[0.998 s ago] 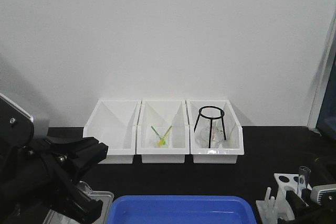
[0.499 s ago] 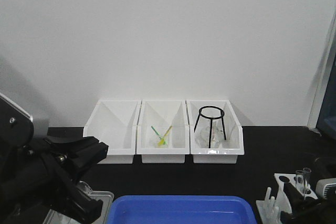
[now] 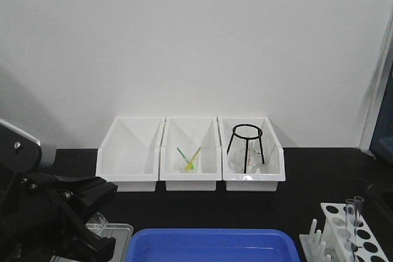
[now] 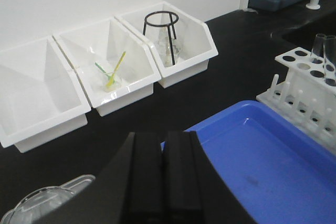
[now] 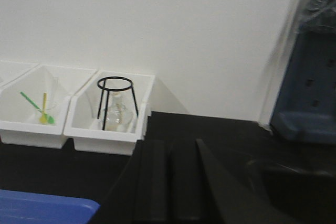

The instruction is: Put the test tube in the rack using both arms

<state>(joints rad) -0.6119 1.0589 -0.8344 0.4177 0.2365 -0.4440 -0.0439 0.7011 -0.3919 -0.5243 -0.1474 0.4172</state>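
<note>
Test tube (image 3: 354, 215) upright in rack (image 3: 347, 235), left claw (image 4: 163, 179) together, right claw (image 5: 169, 182) together

Even, soft light fills all my views, bright on the wall (image 3: 196, 41) and dull on the black tabletop (image 3: 307, 170). A broad grey shadow falls on the wall at the left of the front view, above my left arm (image 3: 43, 213). The bins (image 4: 110, 72) nearly blow out to white, with faint shadows inside. The blue tray (image 4: 262, 166) carries a pale sheen. My right wrist view is softest: grainy, with a smeared right edge. My left gripper (image 4: 163, 182) sits close and blurred.
</note>
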